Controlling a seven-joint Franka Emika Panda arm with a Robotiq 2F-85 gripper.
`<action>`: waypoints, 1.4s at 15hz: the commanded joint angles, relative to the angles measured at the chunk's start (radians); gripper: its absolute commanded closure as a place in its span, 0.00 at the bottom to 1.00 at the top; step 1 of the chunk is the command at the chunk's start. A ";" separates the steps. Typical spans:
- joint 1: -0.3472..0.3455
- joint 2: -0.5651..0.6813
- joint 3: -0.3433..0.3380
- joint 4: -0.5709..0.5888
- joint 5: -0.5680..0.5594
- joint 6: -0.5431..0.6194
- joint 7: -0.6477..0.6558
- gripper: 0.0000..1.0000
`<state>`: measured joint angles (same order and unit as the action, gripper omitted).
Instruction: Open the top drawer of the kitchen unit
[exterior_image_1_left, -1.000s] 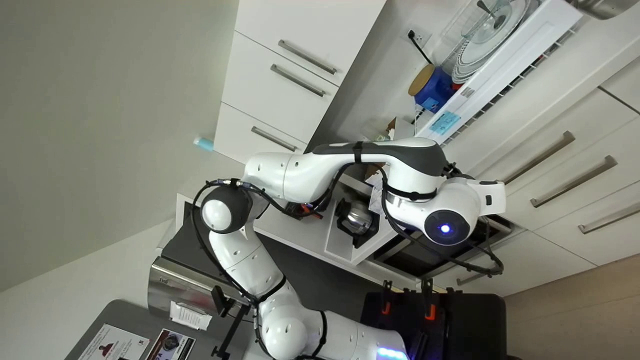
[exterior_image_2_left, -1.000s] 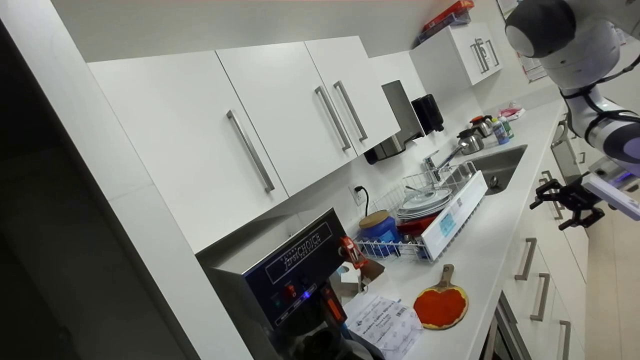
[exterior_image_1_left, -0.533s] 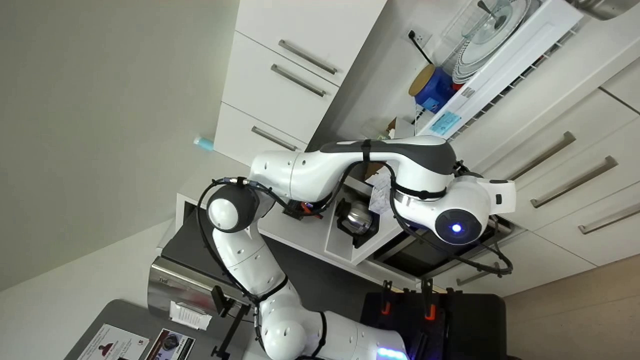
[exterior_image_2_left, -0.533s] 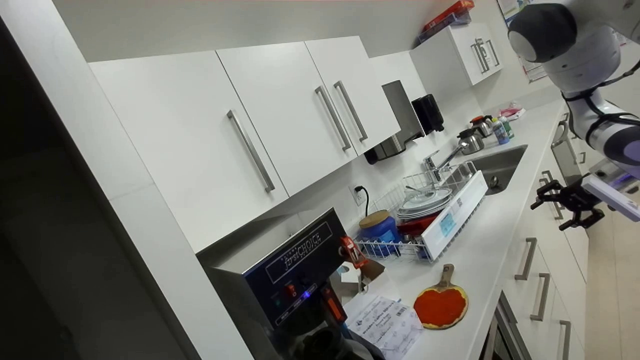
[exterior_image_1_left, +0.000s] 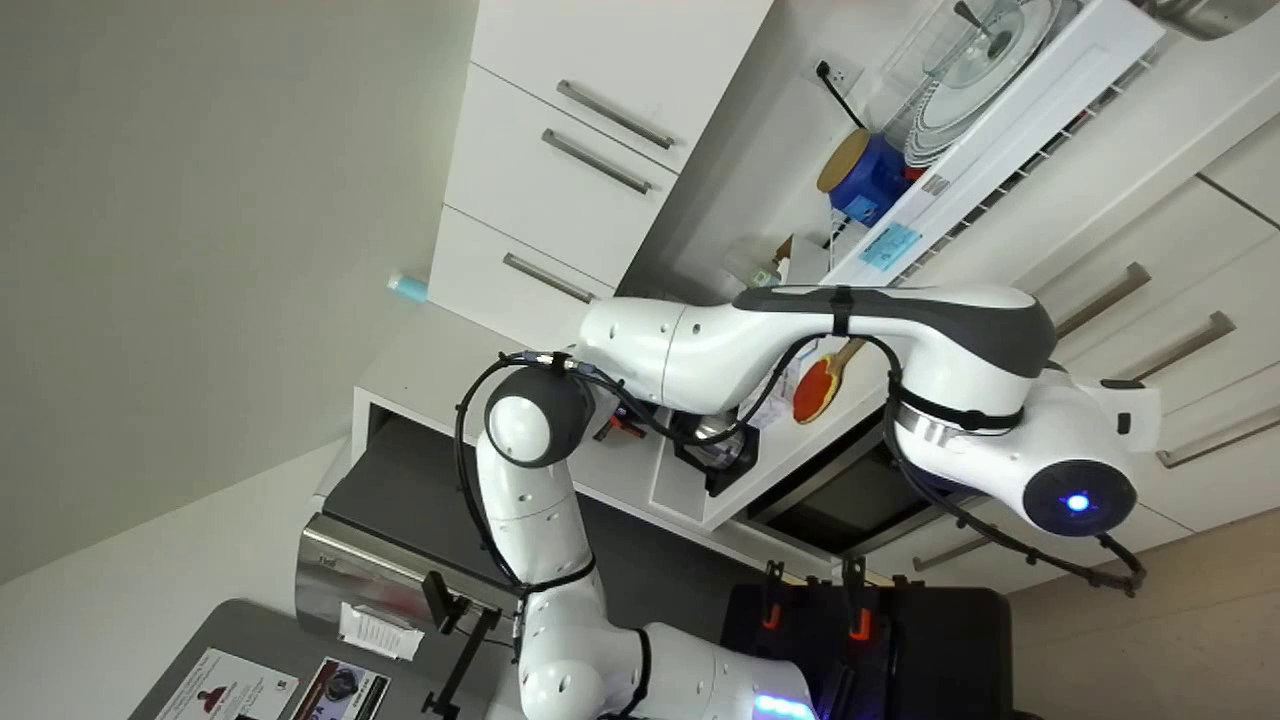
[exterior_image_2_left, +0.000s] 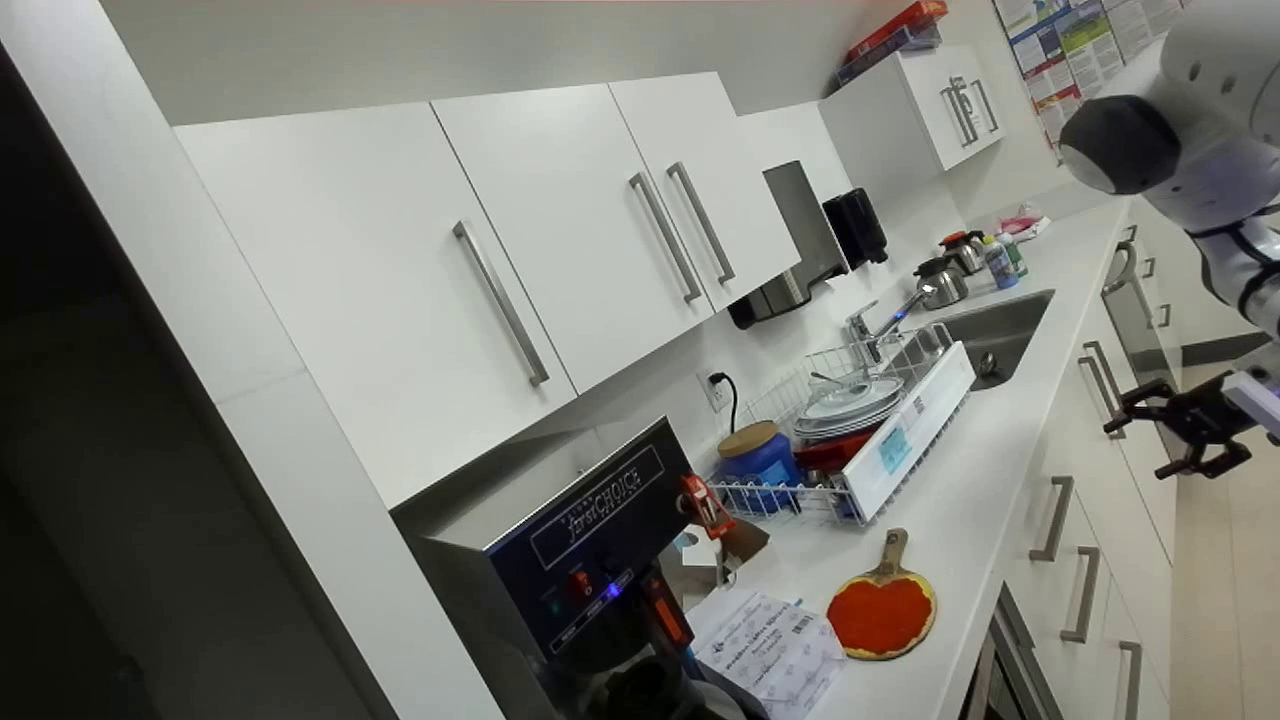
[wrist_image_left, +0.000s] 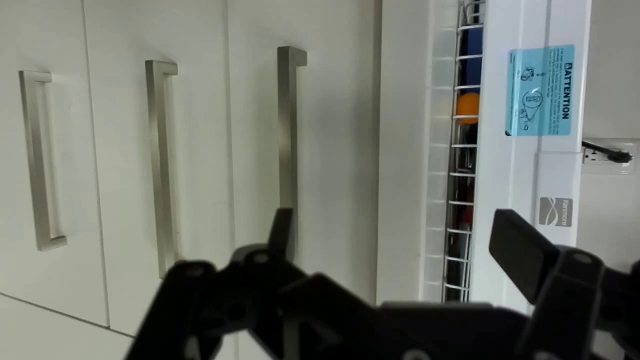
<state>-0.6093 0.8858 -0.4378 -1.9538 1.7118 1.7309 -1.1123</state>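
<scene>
Wrist view shows, left to right, a white drawer front (wrist_image_left: 72, 150) with a silver bar (wrist_image_left: 36, 160); a second front (wrist_image_left: 202, 150) like it; the top drawer (wrist_image_left: 335, 150), closed, next to the edge of the surface (wrist_image_left: 402, 150); a white panel (wrist_image_left: 507, 175) bearing a blue label (wrist_image_left: 542, 90); a wall outlet (wrist_image_left: 597, 160) holding a black plug (wrist_image_left: 620, 156). In front, the end effector (wrist_image_left: 400, 237) has its fingers (wrist_image_left: 281, 232) spread wide with nothing between them; one hides the end of the top drawer's bar handle (wrist_image_left: 287, 135), though contact cannot be told. In an exterior view the end effector hangs at right, beside the kitchen unit (exterior_image_2_left: 1110, 510).
</scene>
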 joint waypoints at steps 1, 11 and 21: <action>-0.072 0.132 0.049 0.148 0.018 -0.066 0.009 0.00; -0.078 0.214 0.092 0.215 0.057 -0.044 -0.006 0.00; -0.081 0.404 0.162 0.399 0.212 -0.041 -0.006 0.00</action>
<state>-0.6786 1.2316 -0.2878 -1.6290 1.8781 1.7003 -1.1135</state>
